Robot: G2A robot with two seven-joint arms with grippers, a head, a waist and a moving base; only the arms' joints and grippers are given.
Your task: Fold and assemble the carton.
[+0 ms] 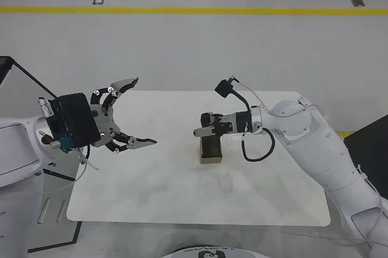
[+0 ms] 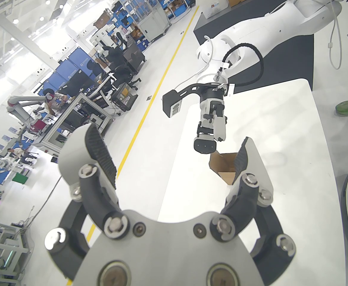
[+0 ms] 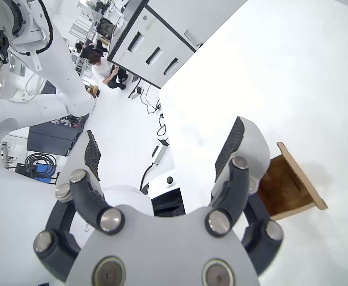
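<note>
Carton (image 1: 211,149) stands open-topped a little right of the middle of the counter (image 1: 181,193), its brown inside showing and no flap yet closed. The right hand (image 1: 202,124) hangs well above it, spread wide and holding nothing, both fingers clear of the carton walls; it looks placed to push a flap down or take a wall. The left hand (image 1: 142,111) hovers at the counter's left edge, well apart, also fully spread and empty, turned toward the carton as if ready to brace it.

Top cam looks down; wrist cams share carton (image 2: 221,165).
</note>
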